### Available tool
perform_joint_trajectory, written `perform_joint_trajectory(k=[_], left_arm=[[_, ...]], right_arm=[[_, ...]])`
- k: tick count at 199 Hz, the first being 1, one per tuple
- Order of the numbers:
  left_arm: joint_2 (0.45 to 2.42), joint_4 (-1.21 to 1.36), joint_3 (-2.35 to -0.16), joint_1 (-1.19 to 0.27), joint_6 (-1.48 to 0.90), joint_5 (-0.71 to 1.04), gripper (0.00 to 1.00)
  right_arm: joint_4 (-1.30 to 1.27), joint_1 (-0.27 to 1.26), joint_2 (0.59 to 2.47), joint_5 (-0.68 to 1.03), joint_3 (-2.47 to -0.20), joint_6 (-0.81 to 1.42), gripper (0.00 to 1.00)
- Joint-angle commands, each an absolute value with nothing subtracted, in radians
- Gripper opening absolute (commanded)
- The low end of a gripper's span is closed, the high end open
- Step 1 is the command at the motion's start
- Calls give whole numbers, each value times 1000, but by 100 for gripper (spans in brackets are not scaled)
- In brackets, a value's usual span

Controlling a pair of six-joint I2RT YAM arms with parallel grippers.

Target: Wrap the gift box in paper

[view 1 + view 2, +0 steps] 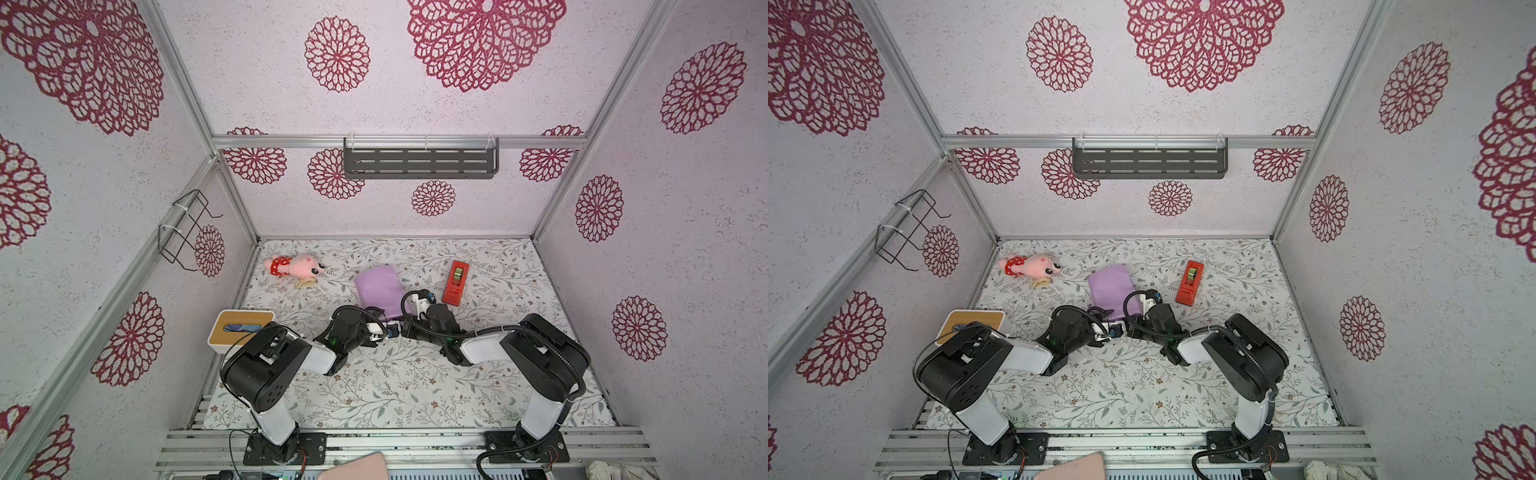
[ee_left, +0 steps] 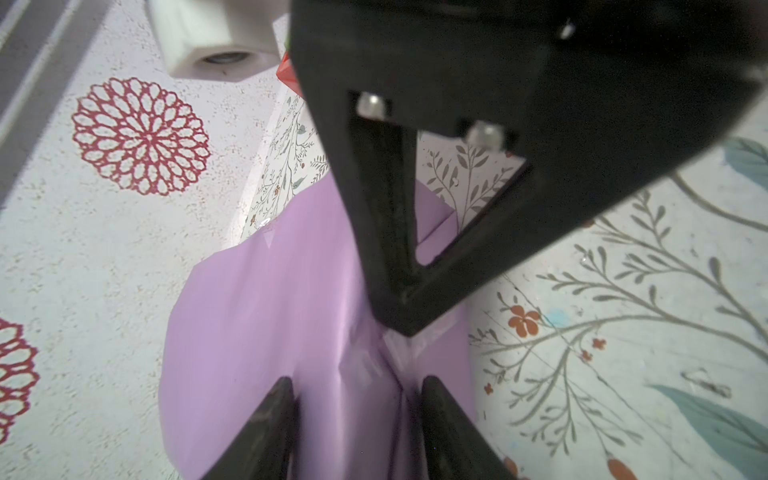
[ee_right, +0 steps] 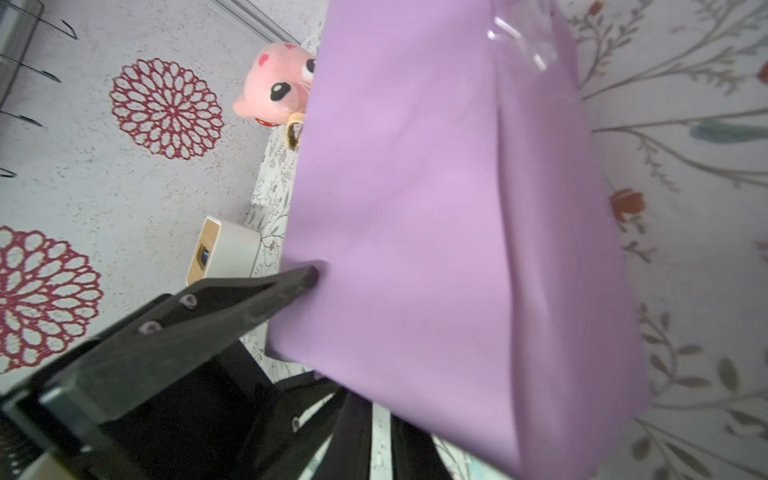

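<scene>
Paper (image 1: 376, 284) — thin lilac-purple sheet, folded into a boxy parcel at mid-table on the leaf-printed table cover (image 1: 395, 386). I could not see the gift box under it. Clear tape strip (image 3: 519, 41) lay on one fold. Right gripper (image 2: 409, 328): nearly shut, tips slightly apart, touching the parcel's near end. Left gripper (image 2: 357, 386): fingers apart astride a paper ridge — I could not tell whether they pinched it. Red plastic tape dispenser (image 1: 456, 282) stood just right of the parcel. Pink plush toy (image 1: 297, 266) lay far left. White tissue box with wooden top (image 1: 239, 330) sat near left.
</scene>
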State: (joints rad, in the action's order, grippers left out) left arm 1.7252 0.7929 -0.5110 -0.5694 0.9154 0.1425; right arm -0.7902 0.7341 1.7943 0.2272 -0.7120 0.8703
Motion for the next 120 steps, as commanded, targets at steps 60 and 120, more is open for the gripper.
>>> perform_joint_trajectory(k=[60, 120], left_arm=[[1723, 746, -516, -572, 902, 155, 51], [1707, 804, -507, -571, 854, 140, 61]], right_arm=[[-912, 754, 1814, 245, -762, 953, 14], [-944, 761, 1802, 289, -759, 978, 15]])
